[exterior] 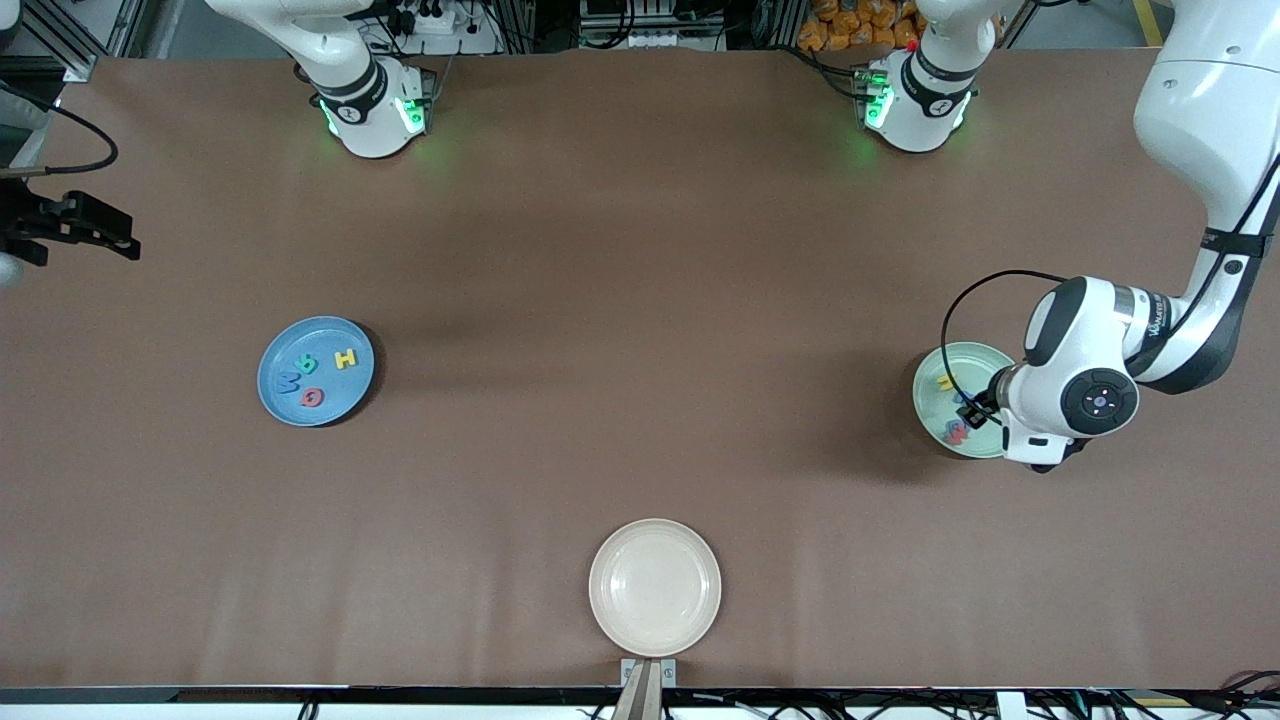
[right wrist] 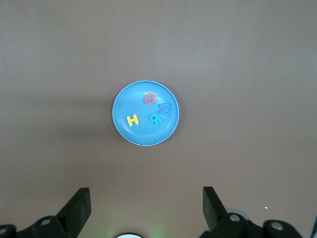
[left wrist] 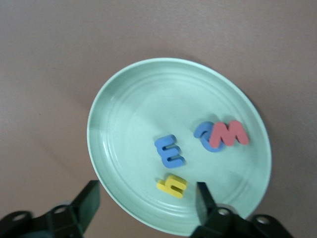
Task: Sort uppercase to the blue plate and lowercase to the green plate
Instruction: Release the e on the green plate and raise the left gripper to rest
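arm shells: glossy white, rounded, with black bands at the joints
bases: white, lit by green lights
left arm (exterior: 1190,330) wrist: black round cap with a small blue dot; black cable looping beside it
left gripper (left wrist: 147,203) fingers: black, wedge-shaped, screw holes in the mounts
right gripper (right wrist: 146,208) fingers: black, same shape

Front camera: high, looking down across the whole table (exterior: 640,300) toward both bases. Left wrist camera: close over the green plate (left wrist: 124,99). Right wrist camera: high above the blue plate (right wrist: 124,129); front view shares both plates.
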